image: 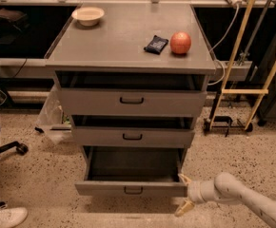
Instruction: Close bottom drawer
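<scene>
We see the bottom drawer (104, 188) pulled far out from the grey cabinet (64, 99), its deep box open to view and apparently with nothing in it. The top drawer (95, 101) and the middle drawer (100, 137) sit only slightly out. Our hand (184, 193) is low at the right end of the bottom drawer's front. Its yellowish fingers (182, 208) are spread wide and grip nothing, one tip by the front's upper corner and the other below it. We cannot tell whether either one touches the panel.

We judge this drawer stiff and fairly light, a rigid box on slides that should roll in under a steady push. No grasp is needed. The small dark loop handle (133, 190) is for pulling, so we would press flat on the front instead. A push near the centre, around the handle, should run it straight. Pushing at the right corner risks skewing it and binding the slides. The smooth front may let a fingertip slip sideways. On the counter (123, 32) stand a bowl (88, 15), a dark packet (156, 44) and an apple (181, 42), which a hard slam could jolt.
</scene>
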You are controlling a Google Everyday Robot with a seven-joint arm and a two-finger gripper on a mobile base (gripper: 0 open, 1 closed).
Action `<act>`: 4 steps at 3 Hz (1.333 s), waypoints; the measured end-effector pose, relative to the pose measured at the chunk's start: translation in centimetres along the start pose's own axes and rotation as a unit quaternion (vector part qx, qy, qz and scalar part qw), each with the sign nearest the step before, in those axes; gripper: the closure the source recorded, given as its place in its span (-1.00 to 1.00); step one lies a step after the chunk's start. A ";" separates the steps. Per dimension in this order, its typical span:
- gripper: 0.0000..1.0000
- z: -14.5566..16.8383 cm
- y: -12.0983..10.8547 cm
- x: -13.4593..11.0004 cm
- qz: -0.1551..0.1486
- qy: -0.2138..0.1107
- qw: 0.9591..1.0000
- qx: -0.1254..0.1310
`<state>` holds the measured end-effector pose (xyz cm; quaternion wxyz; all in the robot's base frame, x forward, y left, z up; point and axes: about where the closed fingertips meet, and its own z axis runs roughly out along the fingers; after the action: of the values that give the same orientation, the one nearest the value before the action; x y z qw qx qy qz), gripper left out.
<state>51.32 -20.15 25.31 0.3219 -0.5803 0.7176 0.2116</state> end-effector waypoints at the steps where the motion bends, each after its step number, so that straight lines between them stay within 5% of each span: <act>1: -1.00 0.1 -0.2 -0.1 -0.001 0.001 1.000 0.002; 2: -1.00 0.4 0.6 0.4 0.005 0.007 1.000 -0.009; 4: -1.00 2.0 5.6 7.0 0.083 0.031 0.993 -0.073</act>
<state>45.51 -22.35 18.50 0.2375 -0.5471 0.7554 0.2715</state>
